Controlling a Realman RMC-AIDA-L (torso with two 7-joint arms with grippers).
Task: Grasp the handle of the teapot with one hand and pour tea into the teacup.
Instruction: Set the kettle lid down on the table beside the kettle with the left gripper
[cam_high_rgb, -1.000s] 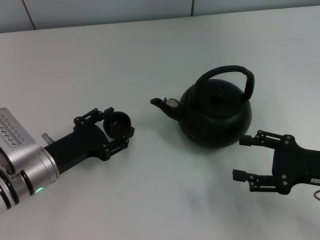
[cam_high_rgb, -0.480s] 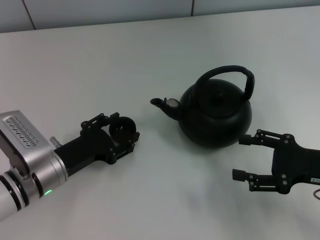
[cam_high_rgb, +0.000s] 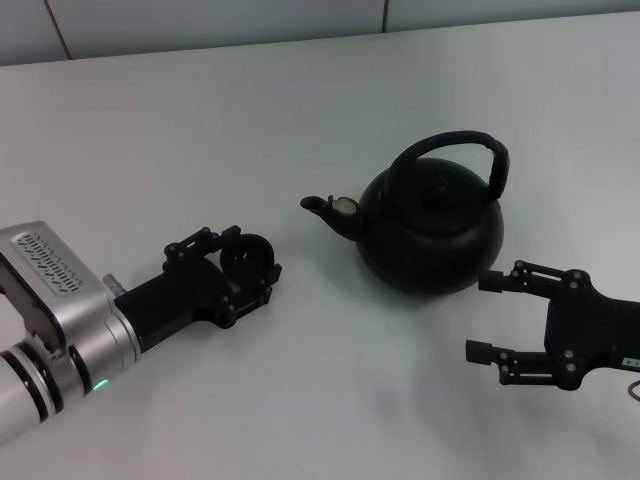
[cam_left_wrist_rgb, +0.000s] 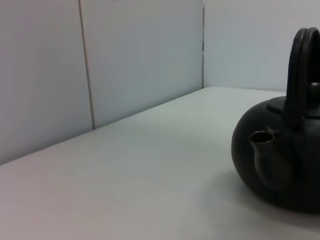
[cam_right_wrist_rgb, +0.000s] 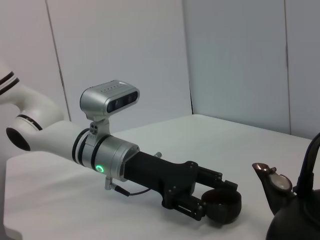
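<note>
We see the teapot (cam_high_rgb: 430, 225) standing upright just ahead of and slightly inboard of our right gripper (cam_high_rgb: 487, 317), w/ only a small gap between its body and the upper finger. That's the nearer hand by far; the left one is well apart from the pot, off on the spout side. The handle (cam_high_rgb: 455, 150) arches high over the lid, its span running roughly across from spout side to the side away from the spout, so it sits above and beyond the right fingertips, not level w/ them. We judge the next move needs that gripper to rise and reach over the pot's shoulder to take the arch.

Right gripper: jaws spread wide, nothing between them, touching nothing.

Left gripper (cam_high_rgb: 247, 262): fingers closed round the teacup (cam_high_rgb: 243, 254), holding it low by the table (cam_high_rgb: 300, 120); we can't tell if the cup rests on it. From this hand the spout (cam_high_rgb: 322, 208) lies ahead, mouth pointing back toward the cup, w/ clear table between.
</note>
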